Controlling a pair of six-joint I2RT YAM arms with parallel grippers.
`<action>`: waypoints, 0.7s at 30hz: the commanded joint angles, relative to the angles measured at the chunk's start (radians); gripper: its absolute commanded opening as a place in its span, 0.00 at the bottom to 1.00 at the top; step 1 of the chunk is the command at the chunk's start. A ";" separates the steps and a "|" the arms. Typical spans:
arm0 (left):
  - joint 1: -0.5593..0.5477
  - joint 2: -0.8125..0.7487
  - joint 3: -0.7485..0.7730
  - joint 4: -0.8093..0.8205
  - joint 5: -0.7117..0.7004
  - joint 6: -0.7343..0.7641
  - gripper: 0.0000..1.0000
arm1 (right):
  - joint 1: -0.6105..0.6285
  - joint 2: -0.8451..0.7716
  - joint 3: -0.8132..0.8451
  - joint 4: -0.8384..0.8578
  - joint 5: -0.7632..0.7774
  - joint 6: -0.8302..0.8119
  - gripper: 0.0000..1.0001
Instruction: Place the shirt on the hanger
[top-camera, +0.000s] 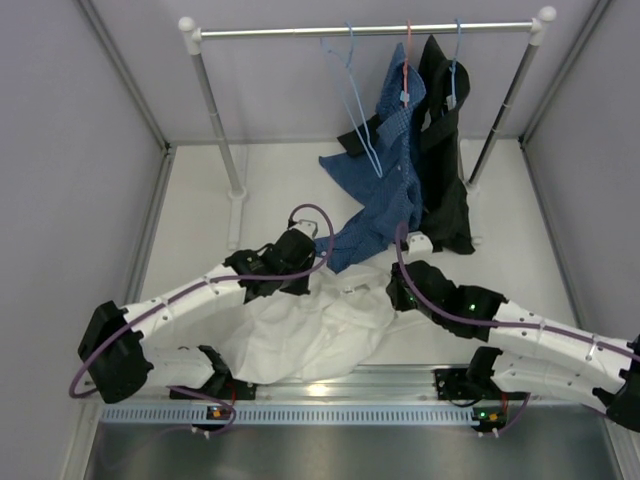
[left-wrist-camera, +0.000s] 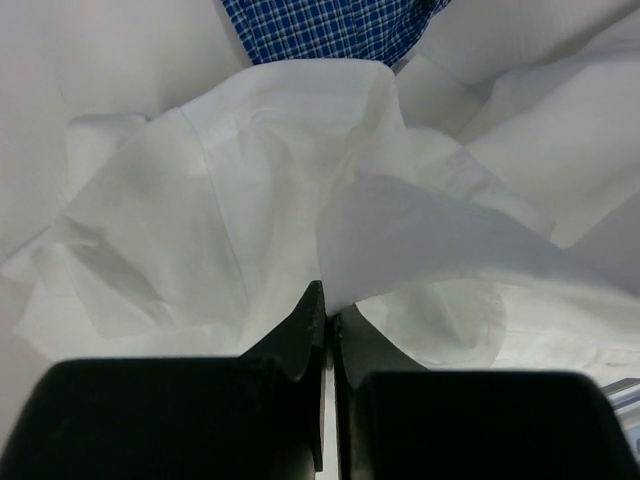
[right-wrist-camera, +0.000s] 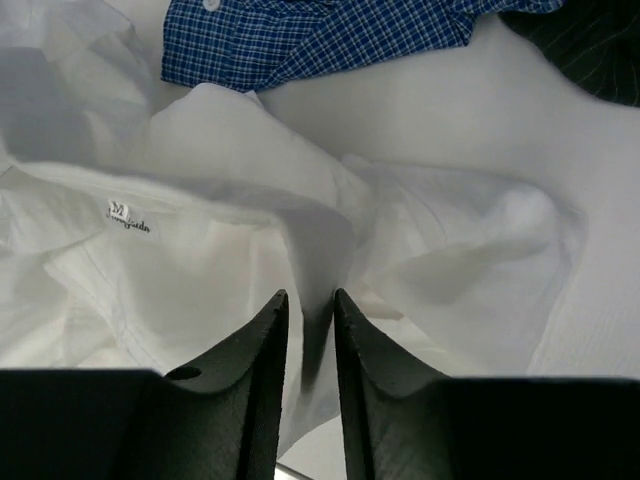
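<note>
Left fingers (left-wrist-camera: 300, 335) clench the crumpled thin white collared shirt (top-camera: 310, 335) (hold of right fingers (right-wrist-camera: 255, 350) unclear), so best lift slowly, spreading it.

Overhead view from behind, facing the rail (top-camera: 370, 31), both wrist views close above the shirt (top-camera: 310, 335), seen in all three.

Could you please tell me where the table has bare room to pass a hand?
Bare table lies between the left rack post and the blue checked shirt, and right of the black garment. The near centre is crowded: the white shirt, with the left claw and right claw at it.
</note>
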 joint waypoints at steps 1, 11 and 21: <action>0.000 -0.029 0.034 0.066 -0.022 -0.030 0.00 | -0.020 -0.036 0.040 0.036 -0.061 -0.081 0.27; -0.002 -0.176 0.027 0.068 0.084 0.003 0.00 | -0.020 0.005 0.228 0.076 -0.351 -0.437 0.87; -0.002 -0.252 0.027 0.065 0.133 0.028 0.00 | -0.002 0.332 0.350 0.111 -0.428 -0.570 0.57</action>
